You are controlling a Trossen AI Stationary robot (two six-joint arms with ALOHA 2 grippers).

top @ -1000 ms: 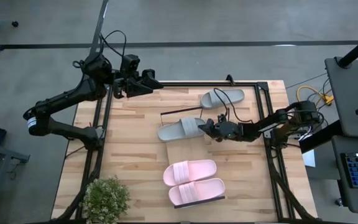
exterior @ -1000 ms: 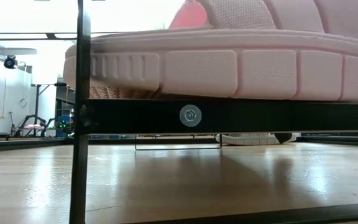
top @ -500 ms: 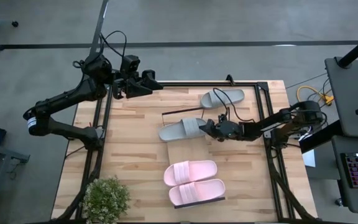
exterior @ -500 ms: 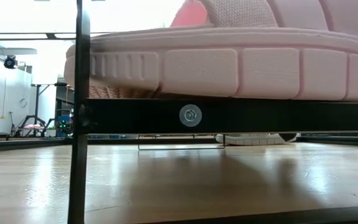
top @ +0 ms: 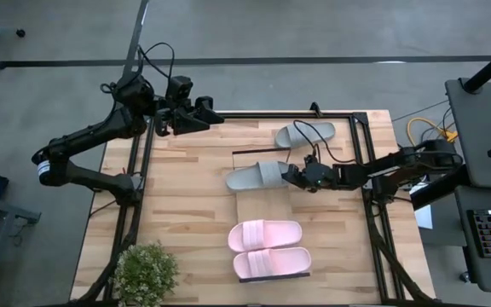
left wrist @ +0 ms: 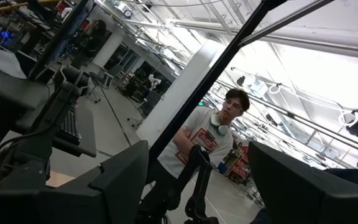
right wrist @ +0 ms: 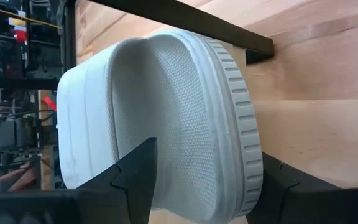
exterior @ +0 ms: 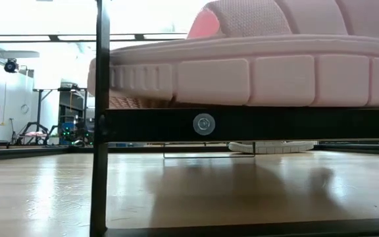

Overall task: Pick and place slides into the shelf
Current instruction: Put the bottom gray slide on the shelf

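Observation:
The shelf (top: 262, 207) is a narrow light-wood board with black wire ends, lying lengthwise mid-table. The pale pink pair (top: 268, 248) sits side by side on its near end and fills the low view as pink sole (exterior: 255, 72). One grey slide (top: 257, 176) lies across its far end, with my right gripper (top: 291, 176) shut on it from the table's right. The second grey slide (top: 305, 133) lies sole-down on the table near the far edge. My left gripper (top: 201, 114) hangs open over the far left corner, away from everything. My right gripper holds the grey slide by the end that faces the table's right (right wrist: 191, 180), pinched between the two fingers. One finger (right wrist: 135, 174) lies on the footbed side, the other (right wrist: 272, 183) beyond the ribbed sole edge. It comes in slanting down, along the slide. Whether the slide is lifted clear of the board I cannot tell.
Black frame rails (top: 143, 170) run along the table's left, right and far edges. A potted plant (top: 146, 273) stands at the near left corner. Cables (top: 424, 132) trail off the right side. A person (left wrist: 219, 124) stands in the room beyond the table.
My right gripper has drawn back toward the table's right edge, and the grey slide has slid with it. The shelf has shifted to the right as well, its far end more than its near end, carrying the pink pair along.

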